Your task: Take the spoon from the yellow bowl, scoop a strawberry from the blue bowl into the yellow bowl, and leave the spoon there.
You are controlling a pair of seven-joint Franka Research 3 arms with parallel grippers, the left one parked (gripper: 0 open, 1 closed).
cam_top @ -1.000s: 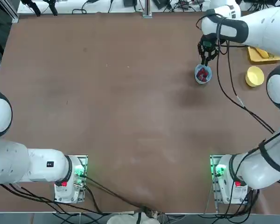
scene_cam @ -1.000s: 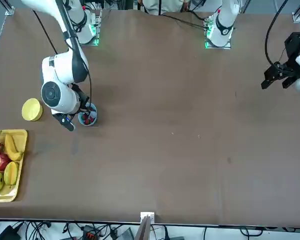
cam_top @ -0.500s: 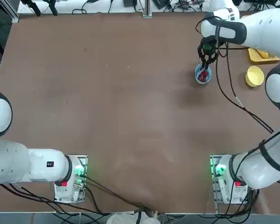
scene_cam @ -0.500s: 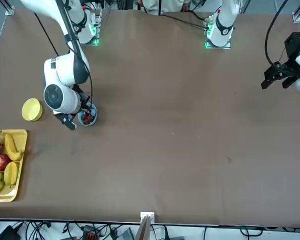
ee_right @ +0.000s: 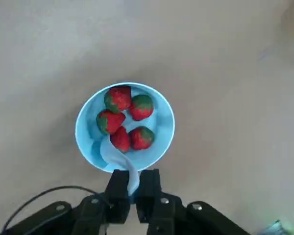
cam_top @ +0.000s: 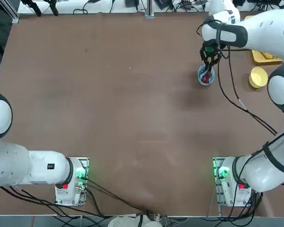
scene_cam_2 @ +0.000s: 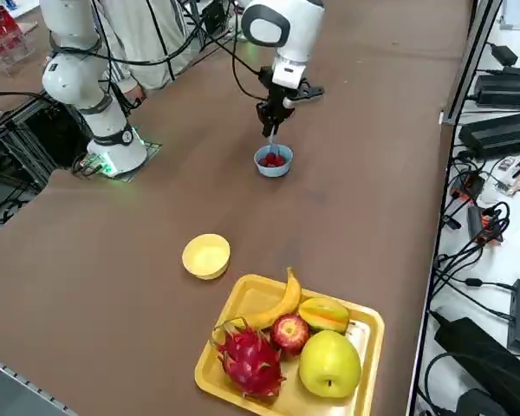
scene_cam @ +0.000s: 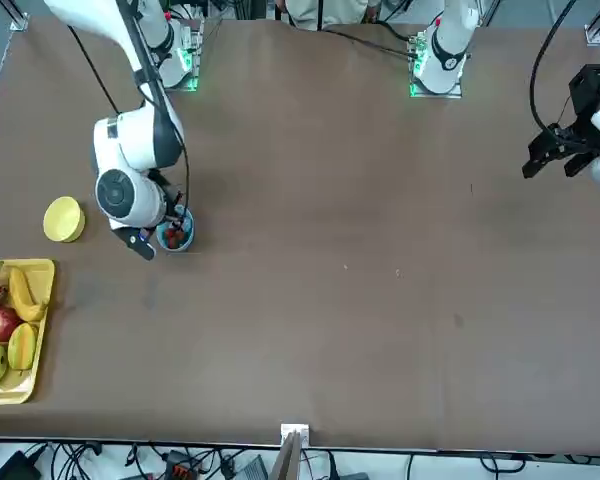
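Over the last second the right arm's wrist has drifted a little to the left in the top view, while the right gripper [ee_right: 133, 188] stays poised over the blue bowl [cam_top: 206, 75]. Its two fingers are pinched tight on the handle of the pale spoon [ee_right: 118, 157], whose bowl end reaches down inside the blue bowl and rests against one strawberry [ee_right: 120, 138] among five. The yellow bowl [cam_top: 258, 77] sits empty, well apart from the blue bowl, toward the robot's right, near the yellow fruit tray [scene_cam_2: 358, 322] with its banana, apple and dragon fruit. Judging from this, the spoon has already been collected and the scooping step is in hand: the spoon tip is at the berries but no strawberry appears lifted onto it yet. The next move calls for sliding the spoon's bowl under a berry, probably pressing it against the bowl wall so it cannot roll off, then raising it level and carrying it steadily across to the yellow bowl. A tilt of the wrist on the way would likely spill the fruit onto the brown table [cam_top: 132, 104].
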